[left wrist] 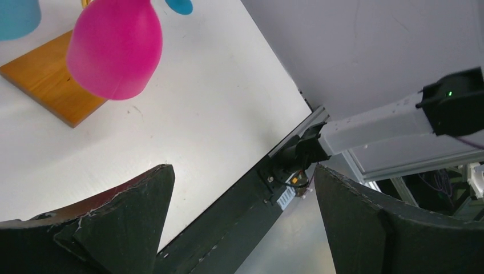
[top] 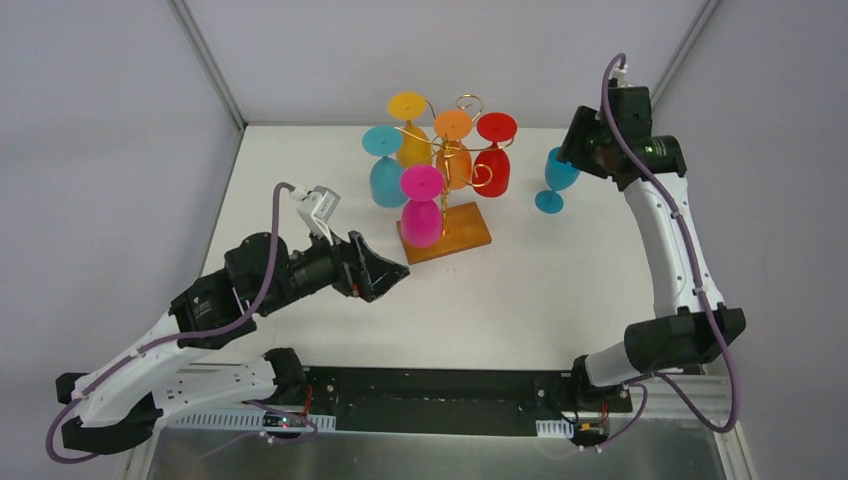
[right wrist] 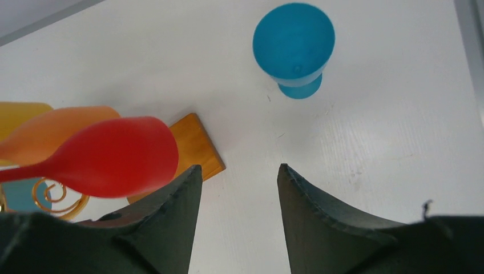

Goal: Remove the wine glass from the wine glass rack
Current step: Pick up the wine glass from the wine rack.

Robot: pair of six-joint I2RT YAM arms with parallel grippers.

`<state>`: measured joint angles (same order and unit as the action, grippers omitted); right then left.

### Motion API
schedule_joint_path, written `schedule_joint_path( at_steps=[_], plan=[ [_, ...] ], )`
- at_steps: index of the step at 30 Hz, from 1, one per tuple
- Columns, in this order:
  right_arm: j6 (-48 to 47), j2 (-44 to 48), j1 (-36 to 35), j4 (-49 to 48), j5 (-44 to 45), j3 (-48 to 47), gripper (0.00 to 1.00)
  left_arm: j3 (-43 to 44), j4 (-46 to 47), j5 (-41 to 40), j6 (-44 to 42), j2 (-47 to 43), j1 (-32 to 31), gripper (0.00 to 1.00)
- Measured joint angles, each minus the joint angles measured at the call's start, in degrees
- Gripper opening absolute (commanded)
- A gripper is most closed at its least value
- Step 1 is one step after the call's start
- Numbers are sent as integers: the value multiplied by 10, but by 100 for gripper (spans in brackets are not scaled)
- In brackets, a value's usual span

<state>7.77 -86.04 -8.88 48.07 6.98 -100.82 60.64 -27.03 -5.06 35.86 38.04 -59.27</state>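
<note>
The wine glass rack (top: 462, 150) is a gold wire stand on a brown wooden base (top: 462, 232) at the table's middle back. Yellow (top: 411, 128), orange (top: 454, 145), red (top: 493, 155), cyan (top: 384, 170) and magenta (top: 422, 205) wine glasses hang on it upside down. A blue wine glass (top: 556, 178) stands upright on the table to the rack's right. It also shows in the right wrist view (right wrist: 294, 45). My right gripper (top: 575, 150) (right wrist: 240, 171) is open and empty above it, with the glass beyond the fingertips. My left gripper (top: 395, 270) (left wrist: 242, 168) is open and empty, near the magenta glass (left wrist: 114, 48).
The red glass (right wrist: 114, 157) and the wooden base's corner (right wrist: 197, 145) lie just left of my right gripper. The wooden base (left wrist: 51, 85) shows in the left wrist view too. Grey walls close in the table at the back and sides.
</note>
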Motion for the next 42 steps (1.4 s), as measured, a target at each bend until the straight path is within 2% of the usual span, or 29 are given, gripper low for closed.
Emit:
schedule_joint_path(
  at_steps=[3,9,13,20,30,42],
  plan=[
    [6,38,-2,-3,-21,38,55,35,16,8,13,48,18,94],
    [23,121,-3,-15,-54,85,55,50,71,90,72,105,144,92],
    [36,186,-3,-25,-80,117,56,53,94,125,104,137,183,89],
    [43,259,-4,-34,-106,150,55,57,130,166,159,181,215,74],
    [61,322,-5,-43,-136,198,54,57,156,176,210,190,245,57],
    [68,340,-5,-54,-149,218,53,50,195,202,259,212,271,47]
  ],
)
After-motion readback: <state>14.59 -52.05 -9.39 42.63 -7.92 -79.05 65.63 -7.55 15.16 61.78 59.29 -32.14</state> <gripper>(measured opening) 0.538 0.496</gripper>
